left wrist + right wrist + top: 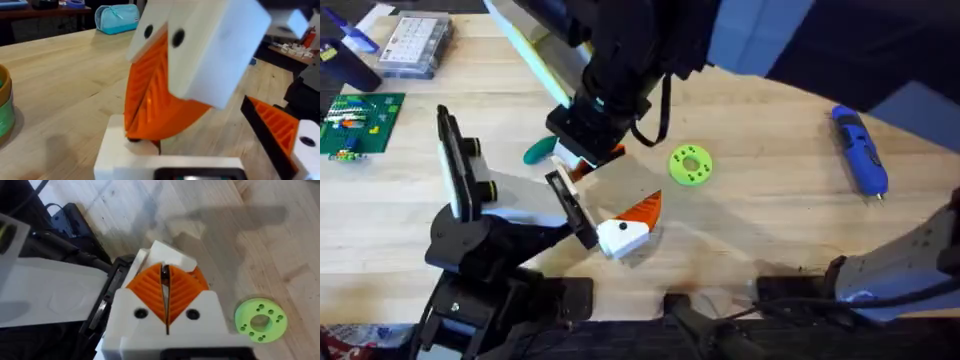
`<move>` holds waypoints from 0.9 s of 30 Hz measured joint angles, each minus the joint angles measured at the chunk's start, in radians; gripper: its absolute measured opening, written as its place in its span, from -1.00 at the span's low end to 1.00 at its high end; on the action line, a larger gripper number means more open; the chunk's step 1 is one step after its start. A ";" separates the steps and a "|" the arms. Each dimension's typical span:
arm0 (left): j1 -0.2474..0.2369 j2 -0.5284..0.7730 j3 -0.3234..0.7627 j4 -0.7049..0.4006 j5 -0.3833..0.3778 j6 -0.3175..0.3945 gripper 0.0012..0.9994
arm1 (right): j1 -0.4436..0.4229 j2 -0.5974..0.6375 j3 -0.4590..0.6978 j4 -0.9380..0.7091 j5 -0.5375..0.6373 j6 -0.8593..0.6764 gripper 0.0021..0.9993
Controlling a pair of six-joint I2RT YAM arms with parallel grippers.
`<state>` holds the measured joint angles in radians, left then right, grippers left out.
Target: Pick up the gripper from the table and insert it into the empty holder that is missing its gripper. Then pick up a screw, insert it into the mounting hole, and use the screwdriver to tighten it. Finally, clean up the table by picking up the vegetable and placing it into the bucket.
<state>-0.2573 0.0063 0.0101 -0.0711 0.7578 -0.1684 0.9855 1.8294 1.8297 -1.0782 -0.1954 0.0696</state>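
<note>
Step 2, screw: right gripper (pixel 165 292) pinched shut on a screw (pixel 167 260) at the mounting hole. Left gripper's state: can't tell. Next: seat the screw, then get the screwdriver.

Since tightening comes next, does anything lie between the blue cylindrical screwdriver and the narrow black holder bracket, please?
Yes: a lime-green round disc with holes lies on the wooden table roughly between the screwdriver and the holder, nearer the holder.
</note>
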 joint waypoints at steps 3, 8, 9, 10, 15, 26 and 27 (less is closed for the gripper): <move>0.000 0.000 0.000 0.000 -0.002 -0.003 0.98 | 0.000 0.003 0.000 0.001 0.001 0.000 -0.99; 0.000 0.000 0.000 0.000 -0.003 -0.010 0.98 | 0.000 0.005 0.000 0.001 0.003 0.000 -0.99; 0.000 0.000 0.000 0.000 -0.003 -0.011 0.98 | 0.000 0.005 0.000 0.001 0.003 0.000 -0.99; 0.000 0.000 0.000 0.000 -0.003 -0.011 0.98 | 0.000 0.005 0.000 0.001 0.003 0.000 -0.99; 0.000 0.000 0.000 0.000 -0.003 -0.011 0.98 | 0.000 0.005 0.000 0.001 0.003 0.000 -0.99; 0.000 0.000 0.000 0.000 -0.003 -0.011 0.98 | -0.018 0.004 0.000 -0.004 0.044 -0.013 0.88; 0.000 0.000 0.000 0.000 -0.003 -0.010 0.98 | -0.023 0.004 0.001 -0.005 0.048 -0.014 0.96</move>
<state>-0.2573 0.0065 0.0101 -0.0711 0.7545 -0.1789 0.9627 1.8336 1.8303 -1.0831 -0.1477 0.0553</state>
